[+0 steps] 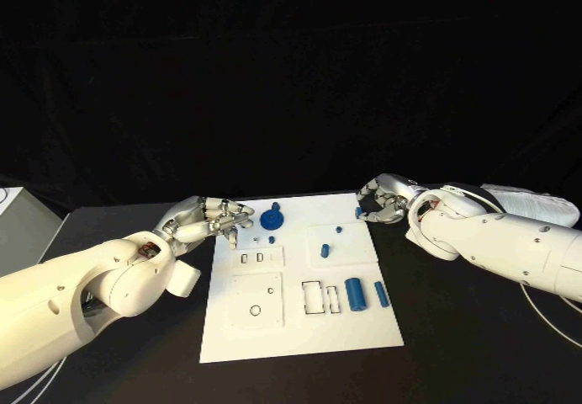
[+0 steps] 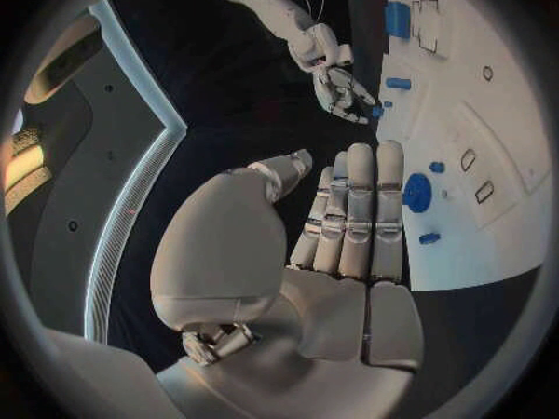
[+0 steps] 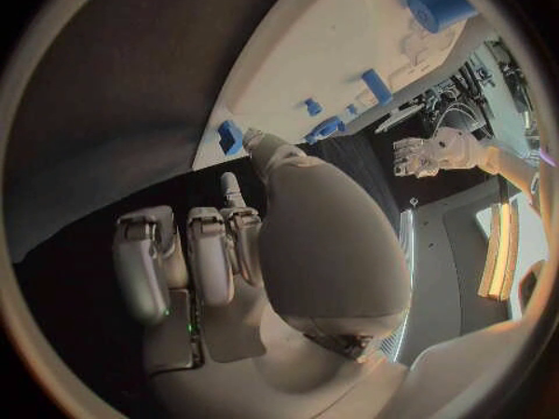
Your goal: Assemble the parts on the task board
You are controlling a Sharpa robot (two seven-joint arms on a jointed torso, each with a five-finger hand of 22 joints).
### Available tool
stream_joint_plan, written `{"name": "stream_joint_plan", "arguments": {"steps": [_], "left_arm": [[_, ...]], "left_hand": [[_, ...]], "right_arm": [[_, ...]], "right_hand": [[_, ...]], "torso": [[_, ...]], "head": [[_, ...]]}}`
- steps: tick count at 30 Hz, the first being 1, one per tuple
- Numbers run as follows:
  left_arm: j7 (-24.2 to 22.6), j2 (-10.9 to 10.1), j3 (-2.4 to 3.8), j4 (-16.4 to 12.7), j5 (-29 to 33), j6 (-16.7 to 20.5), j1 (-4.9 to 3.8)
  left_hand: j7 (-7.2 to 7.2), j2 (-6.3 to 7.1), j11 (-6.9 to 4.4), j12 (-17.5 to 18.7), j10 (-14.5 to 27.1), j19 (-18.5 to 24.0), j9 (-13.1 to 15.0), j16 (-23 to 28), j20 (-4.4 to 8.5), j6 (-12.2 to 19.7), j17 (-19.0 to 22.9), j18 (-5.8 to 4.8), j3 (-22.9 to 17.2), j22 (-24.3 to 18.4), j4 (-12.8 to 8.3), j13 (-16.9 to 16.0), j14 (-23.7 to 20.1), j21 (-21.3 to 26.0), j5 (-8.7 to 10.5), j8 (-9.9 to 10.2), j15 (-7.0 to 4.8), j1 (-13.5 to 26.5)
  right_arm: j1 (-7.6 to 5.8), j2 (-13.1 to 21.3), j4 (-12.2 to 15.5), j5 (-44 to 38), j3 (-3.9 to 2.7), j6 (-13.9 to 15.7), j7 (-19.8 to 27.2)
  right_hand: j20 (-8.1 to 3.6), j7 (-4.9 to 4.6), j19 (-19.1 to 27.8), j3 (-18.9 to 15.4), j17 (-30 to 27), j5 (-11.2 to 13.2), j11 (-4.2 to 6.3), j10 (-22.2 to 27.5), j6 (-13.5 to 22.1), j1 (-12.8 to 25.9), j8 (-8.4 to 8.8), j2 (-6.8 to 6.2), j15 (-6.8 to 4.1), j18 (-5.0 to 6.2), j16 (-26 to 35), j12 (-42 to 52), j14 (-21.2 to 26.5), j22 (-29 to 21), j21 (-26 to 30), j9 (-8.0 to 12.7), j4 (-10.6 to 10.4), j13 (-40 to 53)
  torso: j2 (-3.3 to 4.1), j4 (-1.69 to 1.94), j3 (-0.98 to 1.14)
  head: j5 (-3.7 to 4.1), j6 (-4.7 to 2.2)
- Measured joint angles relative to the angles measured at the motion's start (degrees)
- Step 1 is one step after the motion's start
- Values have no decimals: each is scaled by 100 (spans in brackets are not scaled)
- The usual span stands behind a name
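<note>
The white task board (image 1: 304, 324) lies in the middle of the table. On it are a blue round disc (image 1: 272, 220), a blue peg (image 1: 325, 249), a thick blue cylinder (image 1: 356, 293) and a thinner blue bar (image 1: 381, 293). My left hand (image 1: 203, 220) hovers at the board's far left corner, fingers stretched out side by side (image 2: 355, 214) with nothing in them, close to the disc (image 2: 415, 193). My right hand (image 1: 386, 202) sits at the far right corner with its fingers curled, and a small blue part (image 1: 362, 204) stands at its thumb tip (image 3: 229, 137).
Small blue pieces (image 1: 258, 240) stand near the slots by the disc, another (image 2: 429, 238) just off my left fingertips. The board has outlined recesses (image 1: 318, 297) and a ring hole (image 1: 256, 310). A pale box (image 1: 18, 220) stands at the table's left edge.
</note>
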State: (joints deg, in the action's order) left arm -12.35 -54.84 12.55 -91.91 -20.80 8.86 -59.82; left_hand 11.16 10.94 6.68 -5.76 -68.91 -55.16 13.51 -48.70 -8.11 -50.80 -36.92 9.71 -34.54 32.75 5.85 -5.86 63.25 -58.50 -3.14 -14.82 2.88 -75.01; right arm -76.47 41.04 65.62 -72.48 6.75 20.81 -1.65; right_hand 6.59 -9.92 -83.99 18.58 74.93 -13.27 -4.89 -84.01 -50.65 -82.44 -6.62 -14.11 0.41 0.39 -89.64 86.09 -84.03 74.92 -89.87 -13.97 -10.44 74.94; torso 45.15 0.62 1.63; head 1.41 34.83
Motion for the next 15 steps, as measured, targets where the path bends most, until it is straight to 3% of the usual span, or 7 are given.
{"name": "stream_joint_plan", "arguments": {"steps": [10, 15], "left_arm": [[1, 0, 0, 4, -5, 0, 1], [1, 7, 0, 7, -7, 0, 1]], "left_hand": [[0, 0, 0, 0, 0, 0, 0, 0, 0, 0, -5, 0, 0, 5, 0, 0, 0, 0, 0, 0, 0, 0], [0, 0, 20, 0, 20, 0, -1, 0, 0, 0, -5, 0, 0, 4, 0, 1, 0, 0, 0, 0, 0, 0]], "right_arm": [[68, -66, -25, -13, 2, -61, -60], [77, -96, -68, -3, 1, -59, -65]], "right_hand": [[0, -4, 0, -63, -1, -1, 0, 0, -4, -24, -26, 24, 9, 0, 0, 16, 9, -1, 0, 0, -63, -1], [0, 0, 0, -88, -1, -271, 0, 0, -112, 54, -90, 101, 21, 0, 0, 48, 21, -1, 0, 0, -197, -1]], "torso": [[2, -3, 4], [3, -3, 4]], "head": [[-19, 24], [-14, 29]]}}
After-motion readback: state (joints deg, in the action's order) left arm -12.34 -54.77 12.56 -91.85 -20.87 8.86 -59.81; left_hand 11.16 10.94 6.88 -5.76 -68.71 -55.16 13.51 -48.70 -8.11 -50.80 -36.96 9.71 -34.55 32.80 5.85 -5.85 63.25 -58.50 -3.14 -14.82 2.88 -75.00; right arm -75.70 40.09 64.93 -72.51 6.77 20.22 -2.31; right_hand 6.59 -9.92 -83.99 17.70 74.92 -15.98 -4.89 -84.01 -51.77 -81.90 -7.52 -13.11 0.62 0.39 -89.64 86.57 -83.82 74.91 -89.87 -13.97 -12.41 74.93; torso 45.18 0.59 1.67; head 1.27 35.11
